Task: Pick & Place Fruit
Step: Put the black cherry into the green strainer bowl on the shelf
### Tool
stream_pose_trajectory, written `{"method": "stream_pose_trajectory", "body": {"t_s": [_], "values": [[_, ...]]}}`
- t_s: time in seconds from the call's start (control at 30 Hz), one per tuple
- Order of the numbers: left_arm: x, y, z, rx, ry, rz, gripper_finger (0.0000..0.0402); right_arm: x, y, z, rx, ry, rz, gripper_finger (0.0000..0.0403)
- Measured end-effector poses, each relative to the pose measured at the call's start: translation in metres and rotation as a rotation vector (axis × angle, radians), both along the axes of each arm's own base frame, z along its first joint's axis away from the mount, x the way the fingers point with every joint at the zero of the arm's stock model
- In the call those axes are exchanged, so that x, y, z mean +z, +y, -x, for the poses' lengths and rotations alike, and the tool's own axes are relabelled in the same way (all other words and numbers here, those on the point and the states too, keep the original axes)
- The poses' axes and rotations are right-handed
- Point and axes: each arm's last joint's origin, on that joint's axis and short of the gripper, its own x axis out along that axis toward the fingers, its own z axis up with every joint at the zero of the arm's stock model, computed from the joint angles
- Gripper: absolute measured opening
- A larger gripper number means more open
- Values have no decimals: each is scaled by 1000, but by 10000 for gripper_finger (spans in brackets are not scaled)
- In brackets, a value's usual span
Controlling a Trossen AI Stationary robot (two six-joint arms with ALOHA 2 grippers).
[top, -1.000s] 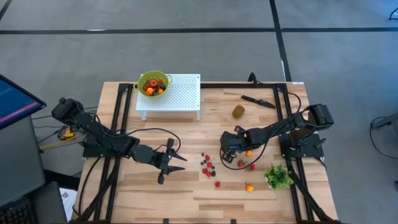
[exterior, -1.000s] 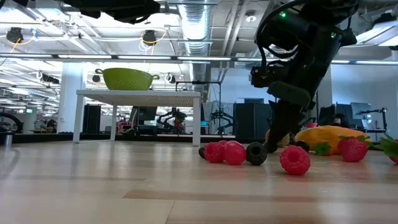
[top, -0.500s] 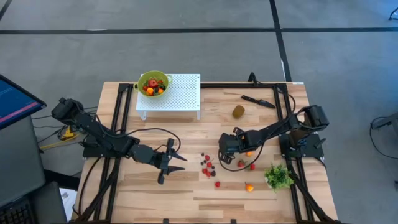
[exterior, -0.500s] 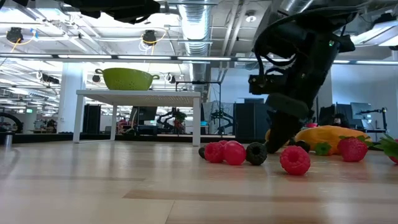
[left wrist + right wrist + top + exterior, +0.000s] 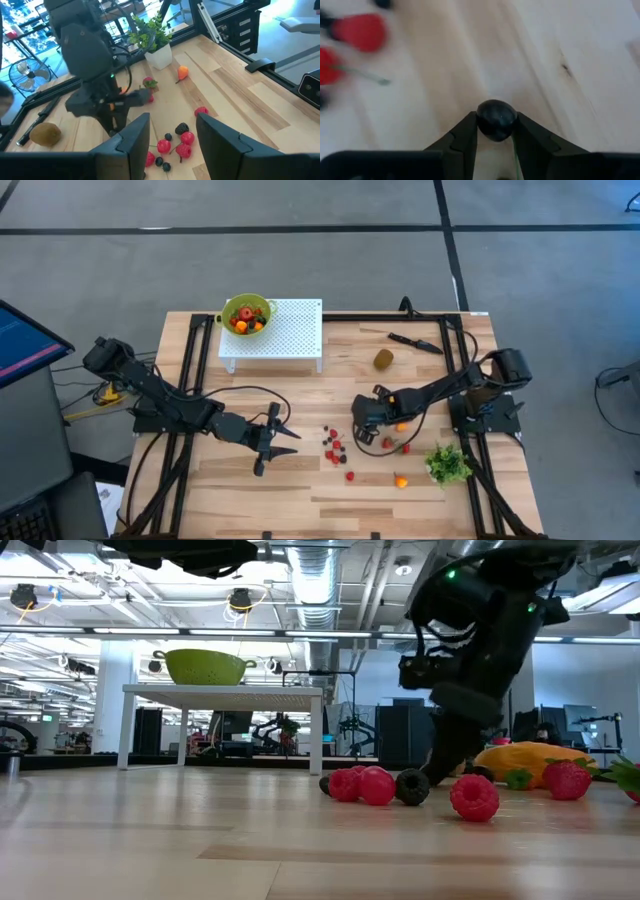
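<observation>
- Right gripper (image 5: 495, 131) clamps a dark berry (image 5: 496, 119) just above the bench (image 5: 300, 480).
- Left gripper (image 5: 283, 438) idle, fingers parted, near the red berries (image 5: 335, 448).

Two arms (image 5: 170, 405), one green bowl (image 5: 245, 313), one kiwi (image 5: 384, 359), one knife (image 5: 414, 341), one leafy bunch (image 5: 448, 464).

Two matte-black jointed arms with looping black cables, the left arm (image 5: 160, 395) at frame left, the right arm (image 5: 450, 387) at frame right, a green indicator light glowing.
</observation>
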Motion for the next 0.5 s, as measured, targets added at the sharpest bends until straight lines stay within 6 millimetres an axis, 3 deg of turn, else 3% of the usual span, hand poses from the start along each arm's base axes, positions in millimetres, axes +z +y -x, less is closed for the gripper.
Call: {"method": "stream_pose_trajectory", "body": {"t_s": [0.27,0.5], "values": [[0,0,0,-2,-1,-8,154,21,13,-8,81,-183,-9,103],[0,1,0,-12,-21,-173,154,43,29,-26,193,-461,-32,103]]}}
